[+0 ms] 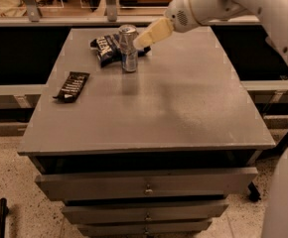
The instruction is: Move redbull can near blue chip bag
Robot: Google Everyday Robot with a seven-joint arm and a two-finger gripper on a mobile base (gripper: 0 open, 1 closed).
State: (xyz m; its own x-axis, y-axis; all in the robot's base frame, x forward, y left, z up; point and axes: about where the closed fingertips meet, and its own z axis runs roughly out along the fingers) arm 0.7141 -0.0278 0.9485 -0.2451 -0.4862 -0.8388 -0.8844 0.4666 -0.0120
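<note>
The can is stood upright on the surface, near the back and left of the middle. The chip bag is laid just behind it, to its left. A flat packet is laid nearer the front, by the left edge. The pincer is seen just right of the can's top.

White lettering on the blue chip bag and black packet was unreadable; the end effector hovered beside the redbull can.
</note>
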